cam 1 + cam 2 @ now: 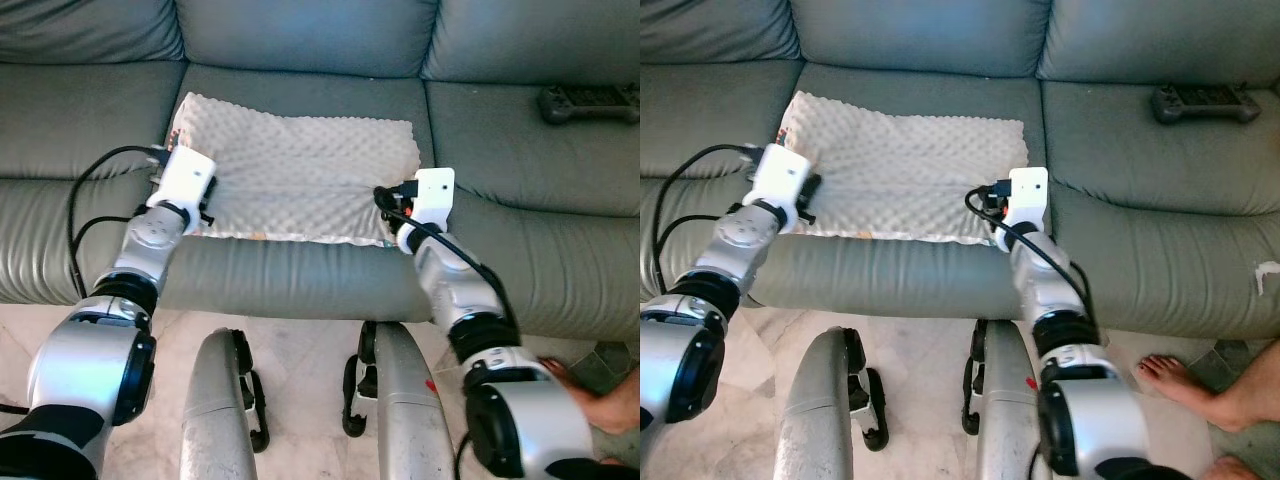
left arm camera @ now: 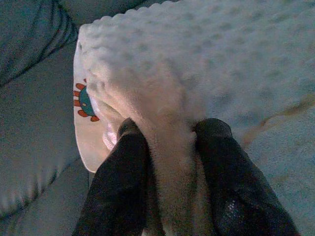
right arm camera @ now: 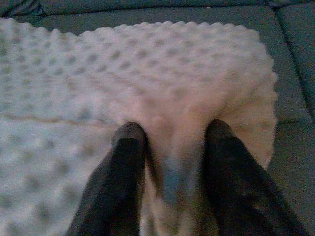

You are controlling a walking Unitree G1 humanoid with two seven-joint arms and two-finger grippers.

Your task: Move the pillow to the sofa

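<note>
One pillow (image 1: pixel 300 175), white, bumpy-textured, lying flat on the middle seat cushion of one grey sofa (image 1: pixel 520 250), front edge close to the seat's front edge. Small printed patch in red and teal visible on the pillow's underside corner in the left wrist view.

Two grippers, both at work on the pillow. Left gripper (image 2: pixel 167 147) at the pillow's left front corner, two black fingers (image 2: pixel 123 182) pinched on a bunched fold of the fabric. Right gripper (image 3: pixel 170 147) at the pillow's right front corner, likewise two fingers (image 3: pixel 123 172) clamped on a gathered fold. Both arms reaching forward from either side, black cables looping off each wrist.

One black controller (image 1: pixel 590 102) resting on the right seat cushion, well apart from the pillow. One small white scrap (image 1: pixel 1265 275) on the sofa's front face at far right.

Two robot legs at bottom, standing on pale tiled floor (image 1: pixel 300 370) just in front of the sofa. One person's bare foot (image 1: pixel 1185 385) on the floor near the robot's right side.
</note>
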